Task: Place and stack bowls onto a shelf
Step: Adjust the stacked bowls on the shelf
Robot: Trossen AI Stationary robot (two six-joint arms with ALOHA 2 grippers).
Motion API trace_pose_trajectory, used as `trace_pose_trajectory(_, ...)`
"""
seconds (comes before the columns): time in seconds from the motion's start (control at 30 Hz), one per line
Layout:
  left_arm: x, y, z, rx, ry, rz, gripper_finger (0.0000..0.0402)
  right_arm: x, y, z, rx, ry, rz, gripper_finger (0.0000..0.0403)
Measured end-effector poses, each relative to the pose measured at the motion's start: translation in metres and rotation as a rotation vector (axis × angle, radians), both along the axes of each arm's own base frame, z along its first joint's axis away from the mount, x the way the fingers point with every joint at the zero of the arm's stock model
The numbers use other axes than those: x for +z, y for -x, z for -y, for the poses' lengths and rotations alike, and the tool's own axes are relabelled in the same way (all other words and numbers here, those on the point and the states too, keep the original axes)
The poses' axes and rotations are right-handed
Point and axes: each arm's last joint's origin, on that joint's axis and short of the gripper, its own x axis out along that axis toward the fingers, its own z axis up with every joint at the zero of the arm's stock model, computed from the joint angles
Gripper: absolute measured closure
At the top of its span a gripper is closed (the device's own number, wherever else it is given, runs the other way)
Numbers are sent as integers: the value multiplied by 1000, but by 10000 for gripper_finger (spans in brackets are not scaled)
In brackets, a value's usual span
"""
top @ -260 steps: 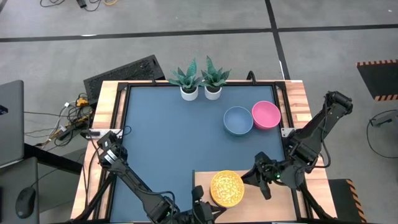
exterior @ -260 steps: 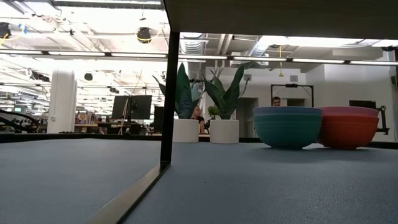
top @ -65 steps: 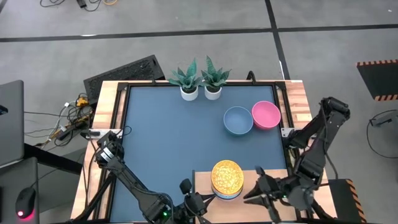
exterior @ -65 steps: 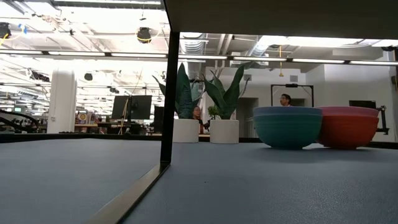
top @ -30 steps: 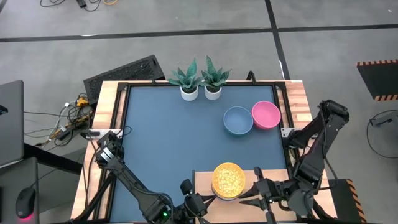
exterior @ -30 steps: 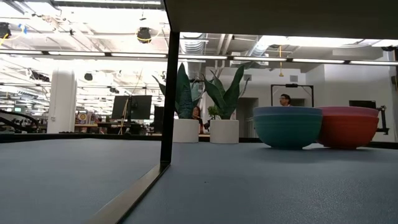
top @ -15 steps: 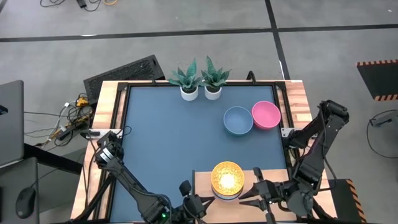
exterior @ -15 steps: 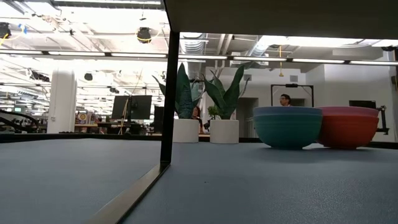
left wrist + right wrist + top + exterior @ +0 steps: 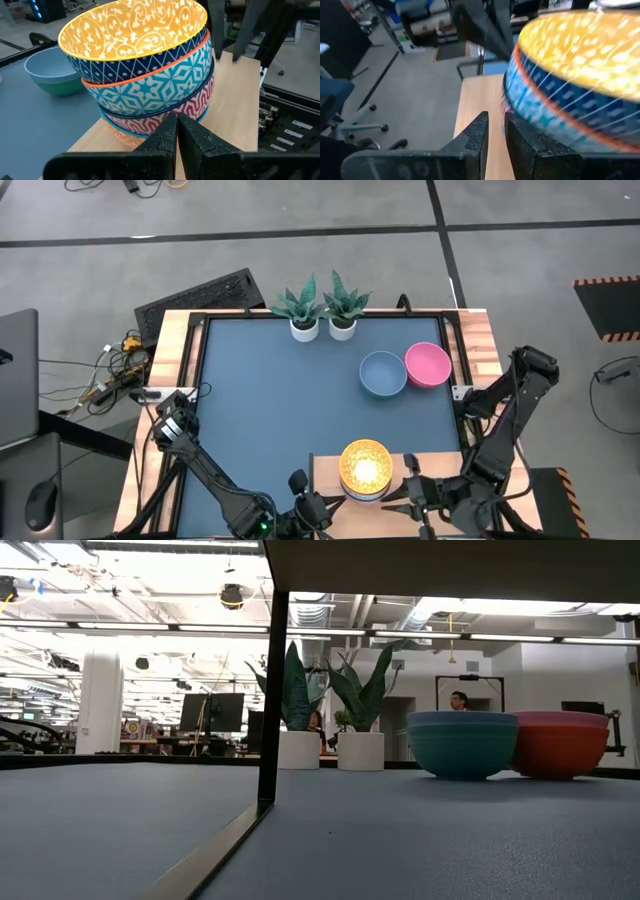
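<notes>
Since a moment ago the right gripper (image 9: 412, 498) has slid a little nearer to the stack of small patterned bowls (image 9: 364, 469), and nothing else on the worktop has shifted. That stack sits on the flat pale wood shelf (image 9: 430, 473) at the near edge of the dark blue worktop (image 9: 270, 400). In the left wrist view the top bowl (image 9: 134, 35) is bright yellow inside with white swirls, and dark blue with thin white lines outside. Under it comes a teal bowl with white star shapes (image 9: 160, 85), then a red and white zigzag bowl (image 9: 192, 109), with more rims peeking out below. The right gripper hangs just beside the stack, its fingers (image 9: 479, 134) a small way apart and holding nothing. The left gripper (image 9: 302, 498) waits at the stack's other side with its fingers (image 9: 167, 137) pressed together. Far back on the worktop a plain grey-blue bowl (image 9: 383, 373) and a plain pink bowl (image 9: 428, 365) sit touching side by side, near two white plant pots with spiky green leaves (image 9: 320, 315).
</notes>
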Motion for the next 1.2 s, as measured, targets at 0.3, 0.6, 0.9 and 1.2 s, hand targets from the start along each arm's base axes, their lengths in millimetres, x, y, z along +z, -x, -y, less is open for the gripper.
trace_pose_trajectory(0.3, 0, 0, 0, 1, 2, 0, 402, -12, -8, -4, 20, -2, -47, 312)
trace_pose_trajectory(0.6, 0, 0, 0, -4, 3, -3, 401, 2, -3, -9, 34, 22, 36, 312)
trace_pose_trajectory(0.9, 0, 0, 0, -5, 5, -3, 401, -7, -11, -1, -26, 42, -25, 313)
trace_pose_trajectory(1.2, 0, -1, 0, -6, 6, -3, 401, -8, -11, 0, -35, 41, -36, 313)
